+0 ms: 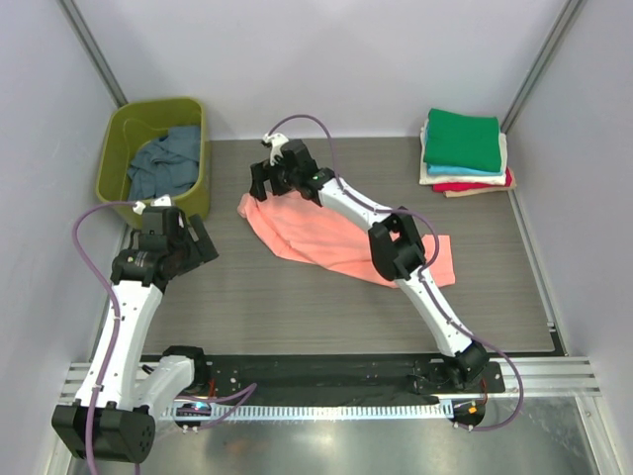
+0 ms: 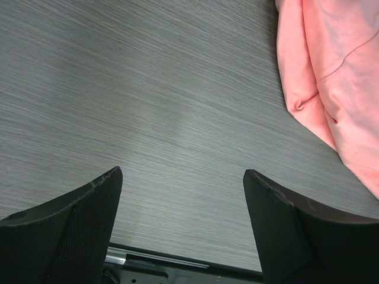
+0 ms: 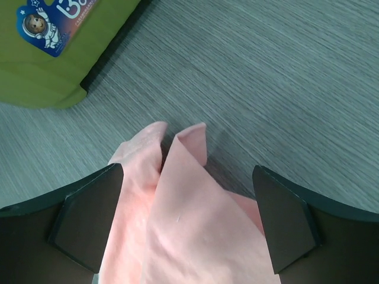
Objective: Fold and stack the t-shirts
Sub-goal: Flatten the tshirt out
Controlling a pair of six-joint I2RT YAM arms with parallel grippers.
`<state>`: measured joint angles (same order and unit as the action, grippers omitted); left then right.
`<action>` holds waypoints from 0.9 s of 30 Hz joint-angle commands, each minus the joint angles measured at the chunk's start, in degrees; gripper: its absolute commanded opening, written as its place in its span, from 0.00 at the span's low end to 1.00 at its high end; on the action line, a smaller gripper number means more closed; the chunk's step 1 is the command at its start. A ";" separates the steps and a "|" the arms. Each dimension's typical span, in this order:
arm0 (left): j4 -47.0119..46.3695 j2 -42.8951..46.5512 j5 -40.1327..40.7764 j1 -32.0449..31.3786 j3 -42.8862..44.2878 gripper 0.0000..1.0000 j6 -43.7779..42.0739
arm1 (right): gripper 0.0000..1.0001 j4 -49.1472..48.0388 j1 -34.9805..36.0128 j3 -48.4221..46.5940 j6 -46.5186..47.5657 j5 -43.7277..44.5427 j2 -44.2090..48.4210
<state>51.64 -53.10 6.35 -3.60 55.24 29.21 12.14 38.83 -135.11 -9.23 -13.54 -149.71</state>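
A salmon-pink t-shirt [image 1: 336, 242] lies rumpled across the middle of the table. My right gripper [image 1: 265, 185] hangs open over its far-left corner. In the right wrist view the pink cloth [image 3: 189, 219] lies between and below the spread fingers [image 3: 89, 213], its corner raised in two folds. My left gripper [image 1: 203, 242] is open and empty near the table's left edge. In the left wrist view only the shirt's edge [image 2: 331, 83] shows at the right. A folded stack [image 1: 465, 150] of green, teal, cream and red shirts sits at the far right. A slate-blue shirt [image 1: 163, 163] lies in the tub.
An olive-green plastic tub [image 1: 119, 148] stands at the far left; its wall with a sticker shows in the right wrist view [image 3: 65, 47]. Grey walls close in both sides. A black rail [image 1: 326, 371] runs along the near edge.
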 commanded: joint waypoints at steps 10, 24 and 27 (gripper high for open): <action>-2.15 1.16 -0.99 0.61 -0.14 0.83 -1.44 | 0.81 -6.51 1.34 -7.01 0.71 2.29 -5.59; -2.07 1.77 -0.72 0.96 -0.22 0.83 -1.35 | 0.01 -8.54 1.34 -0.95 1.15 4.75 -0.68; -2.15 1.77 -0.81 1.49 -0.22 0.83 -1.44 | 0.01 -8.10 1.34 1.24 1.59 4.66 1.95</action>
<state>51.24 -52.25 6.20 -2.94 55.13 29.12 6.31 39.88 -135.02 -8.69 -9.50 -155.22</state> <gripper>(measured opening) 0.834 0.033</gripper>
